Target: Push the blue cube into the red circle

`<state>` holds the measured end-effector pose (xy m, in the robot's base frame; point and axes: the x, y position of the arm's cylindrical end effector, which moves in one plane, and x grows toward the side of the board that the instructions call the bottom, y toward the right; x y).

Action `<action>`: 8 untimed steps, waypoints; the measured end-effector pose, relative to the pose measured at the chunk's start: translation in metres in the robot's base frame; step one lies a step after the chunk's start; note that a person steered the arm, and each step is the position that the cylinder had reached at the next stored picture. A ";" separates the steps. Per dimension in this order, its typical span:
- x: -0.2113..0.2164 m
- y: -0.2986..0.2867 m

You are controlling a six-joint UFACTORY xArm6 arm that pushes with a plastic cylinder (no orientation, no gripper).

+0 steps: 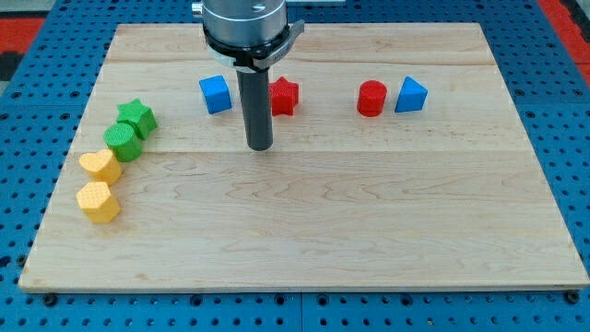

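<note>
The blue cube (215,94) sits on the wooden board at the upper left of centre. The red circle block (371,99) stands to the right, with a blue triangular block (411,95) touching or nearly touching its right side. My tip (260,146) is the lower end of the dark rod. It rests below and to the right of the blue cube, a short gap apart from it. A red star block (284,95) lies just right of the rod, partly hidden behind it.
A green star (137,116) and a green round block (123,141) sit at the left. Two yellow blocks (100,166) (98,201) lie below them near the board's left edge (64,175). A blue pegboard surrounds the board.
</note>
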<state>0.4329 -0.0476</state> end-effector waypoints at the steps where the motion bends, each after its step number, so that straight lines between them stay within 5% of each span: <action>1: 0.000 0.000; 6: -0.082 -0.102; 8: -0.085 0.079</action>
<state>0.3478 0.0309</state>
